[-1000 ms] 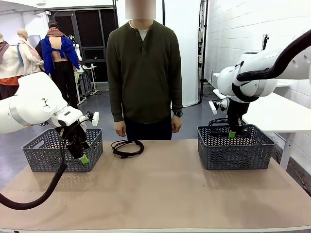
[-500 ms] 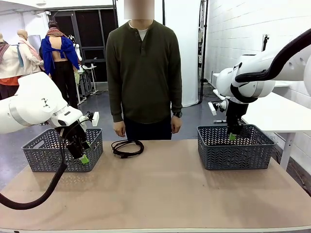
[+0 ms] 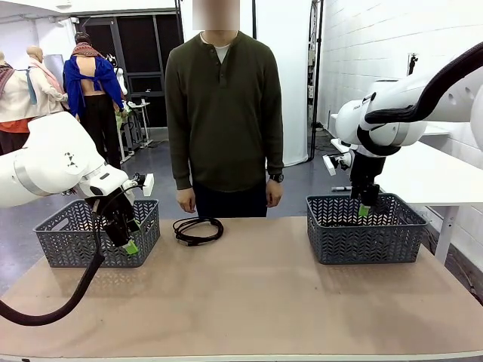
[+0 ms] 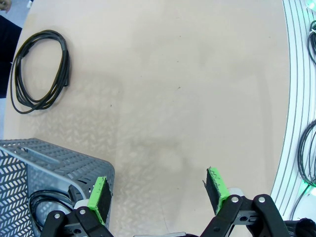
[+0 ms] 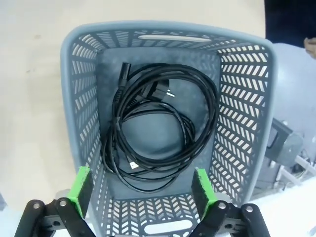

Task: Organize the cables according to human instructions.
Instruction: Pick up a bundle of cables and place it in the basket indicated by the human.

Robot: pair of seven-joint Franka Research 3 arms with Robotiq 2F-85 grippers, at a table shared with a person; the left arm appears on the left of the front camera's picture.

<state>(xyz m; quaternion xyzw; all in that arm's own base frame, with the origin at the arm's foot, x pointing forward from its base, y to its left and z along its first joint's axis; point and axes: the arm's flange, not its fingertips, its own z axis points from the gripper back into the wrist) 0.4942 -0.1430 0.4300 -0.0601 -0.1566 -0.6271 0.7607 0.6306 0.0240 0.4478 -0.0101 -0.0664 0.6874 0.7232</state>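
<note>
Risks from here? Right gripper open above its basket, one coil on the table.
1. Loose cables lie in the right basket under the open right gripper; dipping lower might snag a loop.
2. The left gripper sits close beside the left basket; a sideways move may shove it.
3. The table coil lies near the person's hand; reaching there comes close.

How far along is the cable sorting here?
Done: cable lies in the right basket, a cord in the left basket. In hand: nothing; the right gripper is open above its basket, the left gripper open beside its own. Left: one coil on the table before the person.
</note>
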